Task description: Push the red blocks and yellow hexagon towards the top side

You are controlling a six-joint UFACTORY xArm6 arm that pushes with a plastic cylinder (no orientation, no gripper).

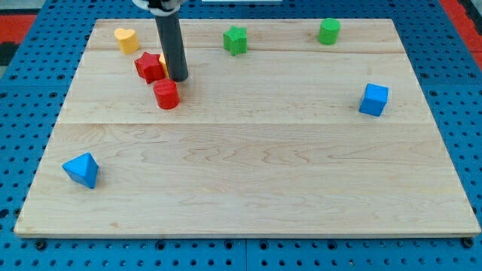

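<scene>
writing: none that I can read anywhere, no brand marks or labels on the blocks or the board
rod (170, 41): dark and straight, comes down from the view's top edge, pretty much upright with a slight lean; the mount at the top is cut off
my tip (178, 77): down on the board in the upper left area, jammed in among the red blocks; it's a bare rod end, so nothing opens or closes and it isn't holding anything
red star (149, 67): just left of my tip, looks like it's touching the rod or very nearly
red block (166, 95): just below my tip, a bit to the left; shape's hard to call, kind of a stubby cylinder; sits just beside the red star
yellow sliver (163, 62): tiny bit of yellow peeking out between the red star and the rod; can't tell what shape it is, mostly hidden
yellow block (126, 39): near the top left corner, up and left of the red star, well clear of my tip; roundish, can't say if it's the hexagon
green star (236, 40): top strip, right of the rod, apart from it
green cylinder (328, 31): top strip, further right
blue cube (373, 99): right side, way off from my tip
blue pyramid (81, 170): lower left, on its own
board (248, 181): light wood, sitting on a blue pegboard table (467, 113)
</scene>
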